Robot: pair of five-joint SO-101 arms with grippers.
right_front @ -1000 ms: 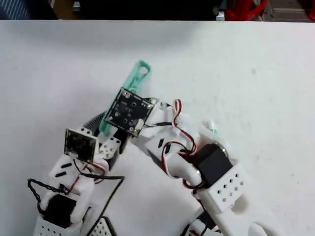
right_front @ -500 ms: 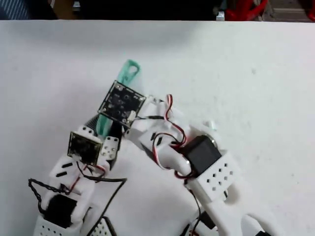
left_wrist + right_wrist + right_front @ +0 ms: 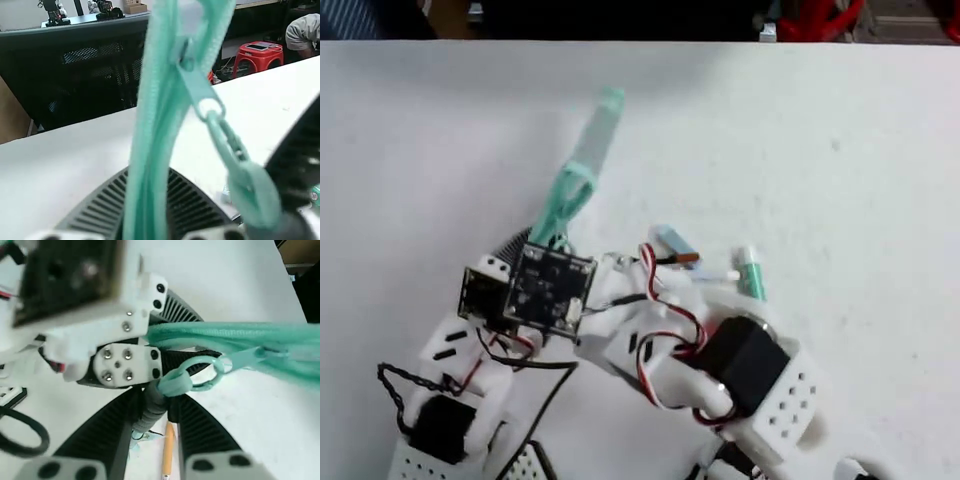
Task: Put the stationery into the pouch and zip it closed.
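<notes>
The teal pouch [image 3: 582, 165] stretches as a narrow strip from the table's middle toward both arms. My left gripper [image 3: 145, 205] is shut on its zipper edge [image 3: 150, 150]; a ribbed black finger [image 3: 512, 245] shows beside the pouch's near end. In the left wrist view the slider [image 3: 187, 55] sits high on the zipper, its pull tab [image 3: 250, 192] hanging down. My right gripper [image 3: 160, 396] is shut on that teal pull tab [image 3: 174, 383], close against the left gripper. A small blue-and-orange stationery item [image 3: 675, 246] and a green-capped tube [image 3: 750, 273] lie on the table beside the right arm.
The white table [image 3: 840, 150] is bare to the far right and far left. A pencil [image 3: 167, 452] lies on the table under the right gripper. Black cables [image 3: 390, 385] loop by the left arm's base. Chairs and a red stool [image 3: 262, 50] stand beyond the table edge.
The right wrist has pulled back toward the near edge, and the pouch now stretches out longer and narrower. Stationery beside the right arm has come into sight.
</notes>
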